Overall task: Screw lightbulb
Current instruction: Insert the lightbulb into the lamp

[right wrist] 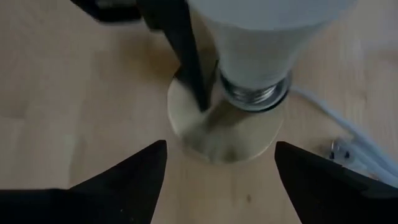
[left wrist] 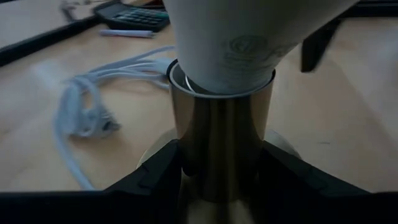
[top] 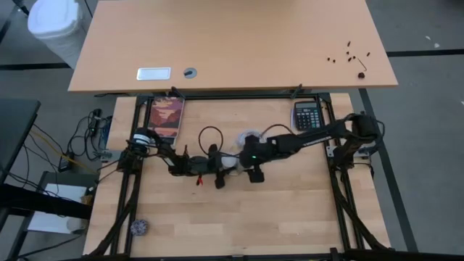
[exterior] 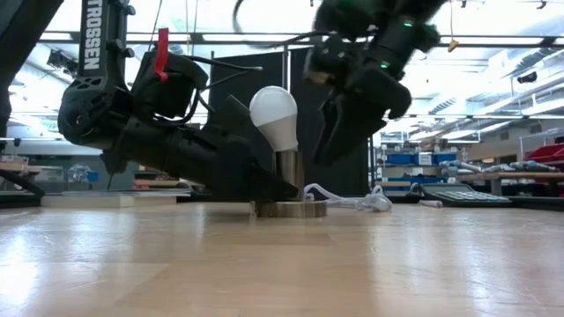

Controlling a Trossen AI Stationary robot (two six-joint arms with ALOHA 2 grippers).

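So the small white pear-shaped lightbulb (exterior: 274,116) is already sitting tilted in the round silvery metal socket (exterior: 287,187), near the middle of the light wooden worktop (top: 239,217). In the right wrist view the threaded collar of the bulb still shows above the socket's disc base, so it looks started but not fully wound in. Call it mid-screwing.

The left end effector (left wrist: 221,171) lies low on the worktop, coming in from 9 o'clock of the socket, and its two dark fingers are clamped on the socket's metal barrel, one on each side, keeping it from spinning. The right end effector (exterior: 339,123) hangs just beside the bulb at roughly 3 o'clock in the low view, fingers spread wide and gripping nothing; the bulb sits between and ahead of them in its own wrist view.

The socket's white cord (exterior: 352,201) trails off behind it.

Next move probably calls for the right end effector to close around the bulb's widest part, squarely and not too hard, then twist while the left one holds the socket firm. Gripping off-centre could tilt the bulb further and jam the threads.
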